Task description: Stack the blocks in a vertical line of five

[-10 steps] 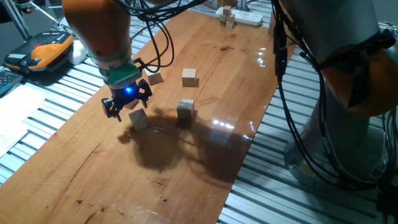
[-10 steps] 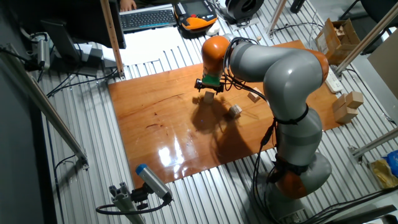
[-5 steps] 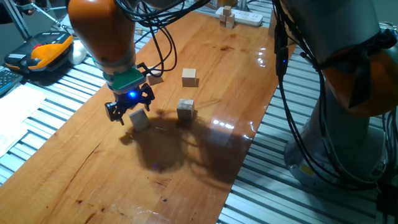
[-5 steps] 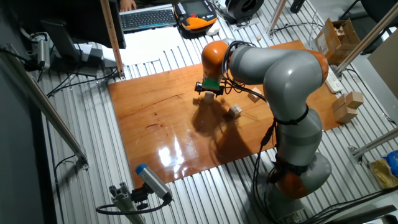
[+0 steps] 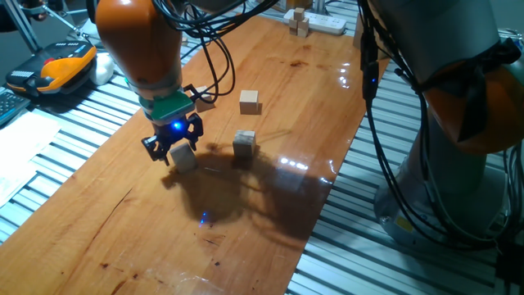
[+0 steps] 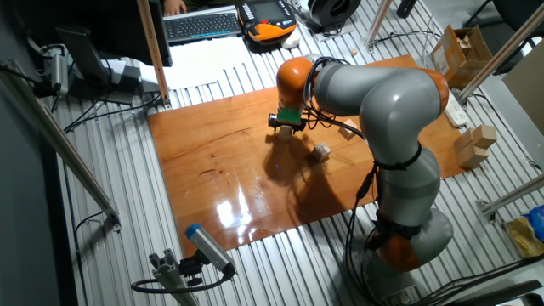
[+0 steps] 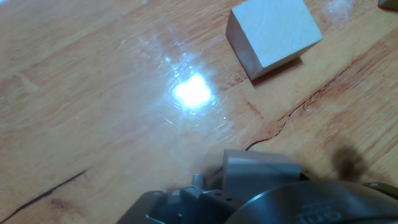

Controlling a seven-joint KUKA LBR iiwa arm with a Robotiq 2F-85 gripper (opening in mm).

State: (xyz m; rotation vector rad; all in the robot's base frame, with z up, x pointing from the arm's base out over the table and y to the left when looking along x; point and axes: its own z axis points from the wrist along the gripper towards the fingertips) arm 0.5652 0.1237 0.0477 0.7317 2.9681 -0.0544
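Four small tan wooden blocks show on the wooden table (image 5: 98, 238). One block (image 5: 185, 157) lies just under and right of my gripper (image 5: 173, 142), which hovers low over it, open and holding nothing. In the hand view that block (image 7: 273, 34) sits at the bottom, right at the gripper. A second block (image 5: 244, 143) lies a little to the right, a third block (image 5: 250, 102) lies behind it, and a fourth block (image 5: 205, 103) is partly hidden behind the arm. In the other fixed view the gripper (image 6: 285, 127) stands left of two blocks (image 6: 320, 151) (image 6: 347, 130).
A white power strip (image 5: 321, 21) with tiny wooden pieces (image 5: 299, 24) lies at the table's far end. An orange and black device (image 5: 61, 65) rests off the table's left edge. The arm's base (image 5: 458, 139) stands to the right. Larger pale blocks (image 6: 476, 144) sit beyond it.
The gripper has shifted slightly to the right and lower, closing in over the nearest block. The blocks have not moved.
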